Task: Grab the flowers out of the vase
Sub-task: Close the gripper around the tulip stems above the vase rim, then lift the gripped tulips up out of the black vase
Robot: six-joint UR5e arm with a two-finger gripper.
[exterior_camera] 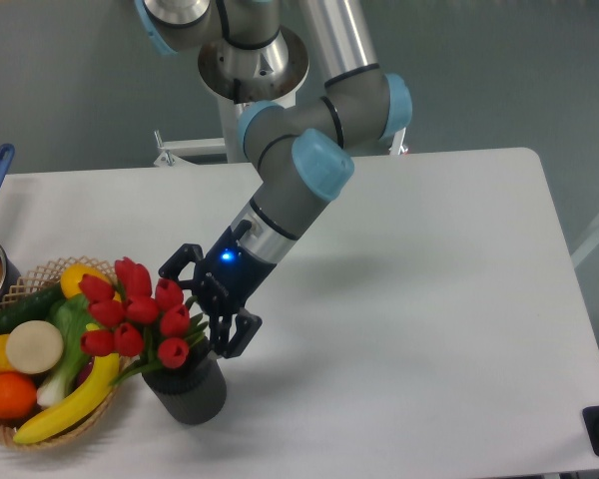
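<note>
Gripper (202, 304) spread wide, holding nothing, tilted down and to the left, pressed up against the right flank of the tulips (138, 311); contact with the outermost buds likely but not certain. Bunch standing in the dark ribbed vase (187, 386) near the front left of the white table (429, 299), stems roughly upright and leaning slightly left, just beside the wicker basket (40, 274) of fruit and vegetables. Flowers lying left of the fingertips, so closure around the stems above the vase mouth judged the next need. One vase, one bunch, about nine red buds, one gripper
</note>
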